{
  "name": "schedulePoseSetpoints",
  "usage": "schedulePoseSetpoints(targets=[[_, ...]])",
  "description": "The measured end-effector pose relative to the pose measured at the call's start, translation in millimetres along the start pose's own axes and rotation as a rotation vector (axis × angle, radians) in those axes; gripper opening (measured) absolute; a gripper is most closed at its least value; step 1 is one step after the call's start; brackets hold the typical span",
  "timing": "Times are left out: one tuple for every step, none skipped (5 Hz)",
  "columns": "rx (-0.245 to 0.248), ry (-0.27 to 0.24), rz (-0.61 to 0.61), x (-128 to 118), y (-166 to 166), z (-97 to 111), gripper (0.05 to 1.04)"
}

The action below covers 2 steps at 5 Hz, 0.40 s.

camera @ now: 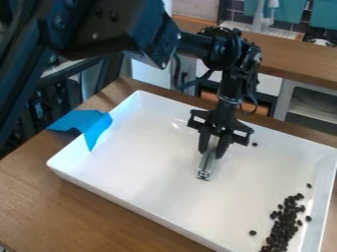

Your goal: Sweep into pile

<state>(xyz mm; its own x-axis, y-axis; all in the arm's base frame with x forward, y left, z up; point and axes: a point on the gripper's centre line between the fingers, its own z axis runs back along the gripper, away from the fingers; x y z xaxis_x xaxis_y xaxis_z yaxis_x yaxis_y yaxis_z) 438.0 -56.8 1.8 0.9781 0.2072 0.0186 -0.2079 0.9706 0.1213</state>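
Over the middle of the white tray (158, 167), my black gripper (215, 147) hangs down, shut on a short silver metal bar (206, 166). The bar slants downward, its lower end low over or touching the tray floor; I cannot tell which. Dark beans (283, 226) lie in an elongated cluster at the tray's lower right, to the right of and nearer the camera than the bar. A few are apart from it: a bean (252, 232) left of the cluster, one (309, 185) above it, and another (254, 144) just right of the gripper.
Blue tape (84, 124) sticks over the tray's left rim and onto the wooden table (79, 211). Raised walls border the tray. Behind it stands a wooden counter (283, 56) with white shelving below.
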Motion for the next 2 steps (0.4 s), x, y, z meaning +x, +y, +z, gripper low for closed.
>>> schedulePoseSetpoints(targets=[[-0.005, -0.014, -0.012, 1.8, -10.2, 1.8, 0.351], [-0.003, -0.005, -0.020, 3.0, -15.6, 1.4, 0.351]])
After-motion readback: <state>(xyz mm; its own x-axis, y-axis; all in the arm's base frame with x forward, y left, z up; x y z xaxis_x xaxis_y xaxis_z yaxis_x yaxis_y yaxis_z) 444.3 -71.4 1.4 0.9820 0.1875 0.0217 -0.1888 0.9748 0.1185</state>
